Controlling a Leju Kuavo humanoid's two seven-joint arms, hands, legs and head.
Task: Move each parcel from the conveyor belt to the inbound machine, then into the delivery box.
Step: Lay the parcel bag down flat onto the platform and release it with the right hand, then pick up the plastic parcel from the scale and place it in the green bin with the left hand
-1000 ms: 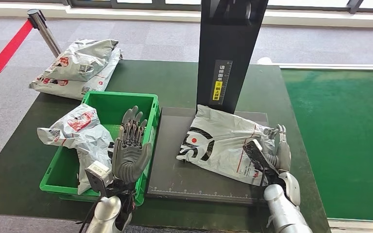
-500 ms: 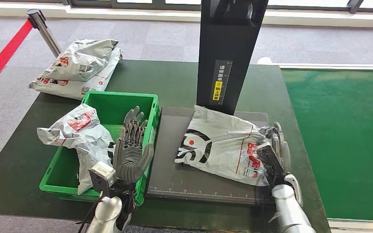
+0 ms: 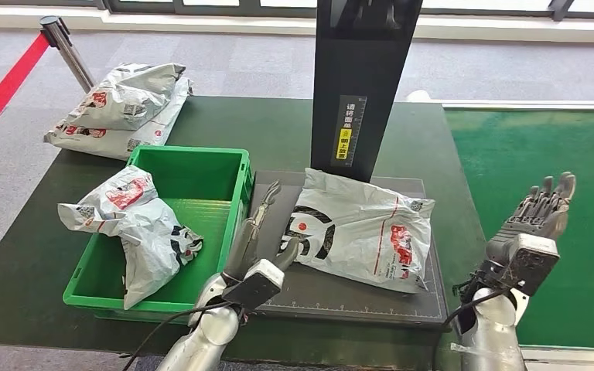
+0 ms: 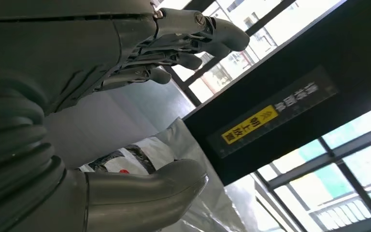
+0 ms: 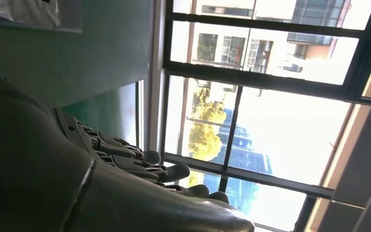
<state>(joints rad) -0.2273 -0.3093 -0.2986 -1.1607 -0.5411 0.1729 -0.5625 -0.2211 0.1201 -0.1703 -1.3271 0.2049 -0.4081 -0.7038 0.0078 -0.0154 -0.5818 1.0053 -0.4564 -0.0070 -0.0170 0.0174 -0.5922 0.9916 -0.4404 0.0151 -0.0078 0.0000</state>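
A white plastic mailer parcel with black and red print lies flat on the dark grey scanning plate of the inbound machine, just in front of the machine's tall black upright column, which carries a label with a yellow patch; in the left wrist view the same parcel lies at the foot of the column. The left robot hand reaches over the plate's edge nearest the green plastic delivery box, fingers straight and spread, thumb tip close by the parcel's printed corner, holding nothing; whether it touches the parcel I cannot tell. The right robot hand is raised off the far side of the plate from the box, over the green conveyor belt, fingers extended and apart, empty. A crumpled grey and white mailer bag lies in the box, draped over the wall farthest from the plate. Two more grey mailer bags are stacked on the dark green surface beyond the box, near a red barrier tape.
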